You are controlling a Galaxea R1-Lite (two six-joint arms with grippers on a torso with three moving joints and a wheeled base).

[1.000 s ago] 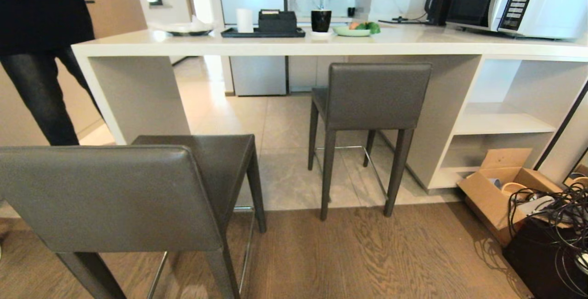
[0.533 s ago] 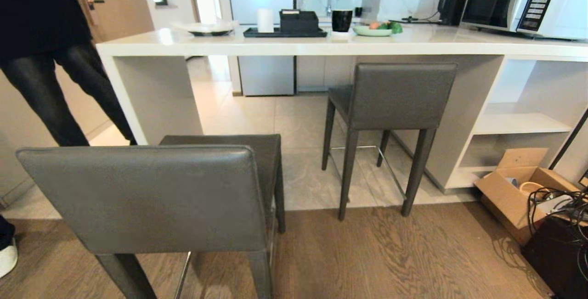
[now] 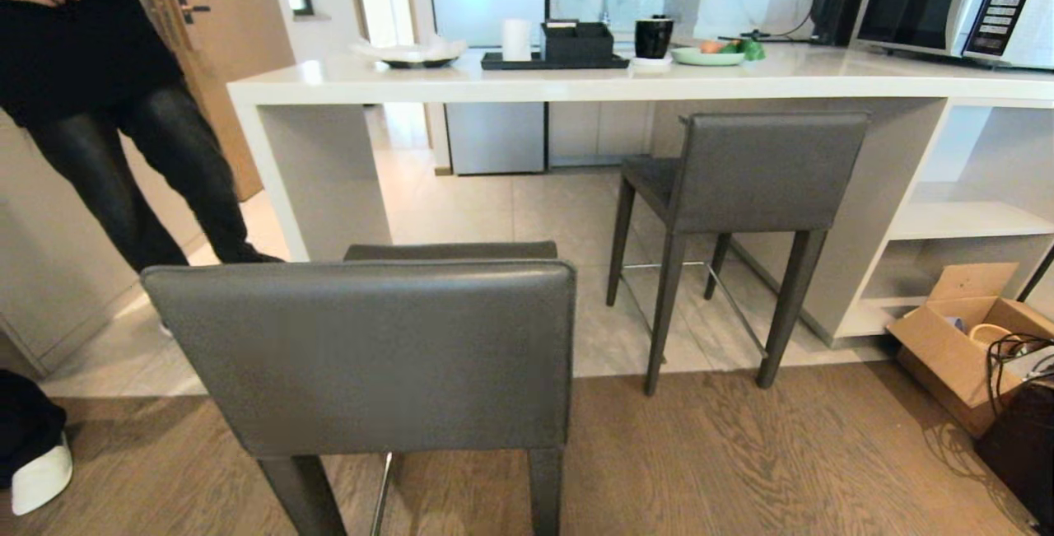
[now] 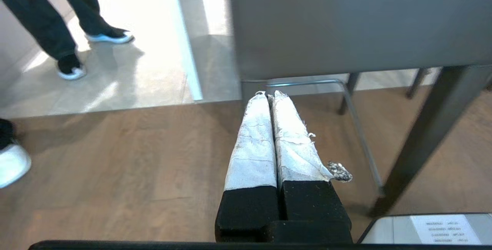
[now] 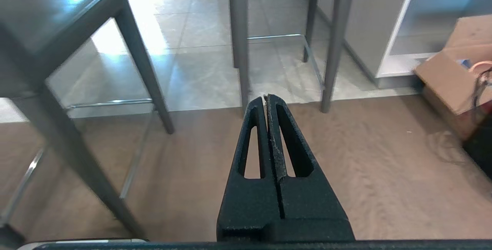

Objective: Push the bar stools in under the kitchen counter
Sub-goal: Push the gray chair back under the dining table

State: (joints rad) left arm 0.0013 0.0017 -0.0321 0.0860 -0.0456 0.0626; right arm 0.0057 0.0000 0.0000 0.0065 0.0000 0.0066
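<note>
Head view. Near bar stool (image 3: 370, 355), dark grey leather, low rectangular backrest, tapered legs: stands on the brown wood plank floor (image 3: 741, 462), well short of the counter, not yet pushed in. Far bar stool (image 3: 741, 182), matching: seat lies beneath the slab, backrest close under the front edge, rear legs at the seam between wood and pale tile (image 3: 494, 215); judged tucked or nearly so. Kitchen counter (image 3: 576, 83), thick white stone slab, grey side panel, white open shelves at its right end. On top: dark tray with black box, white cup, black mug, green plate of produce, white microwave (image 3: 955, 1). Open cardboard box (image 3: 955, 338) with cables on the floor at the right. A person in dark clothes (image 3: 90, 67) stands by the counter's left end. Neither arm shows.

Left wrist view. Left gripper (image 4: 268, 95), fingers wrapped in white tape, clenched and empty, low behind the near stool's backrest, not touching it. Chrome footrest bar (image 4: 307, 83) beyond the tips.

Right wrist view. Right gripper (image 5: 266, 97), black, clenched and empty, pointing at the far stool's legs.

Progress: judged roughly half; the near stool remains.
</note>
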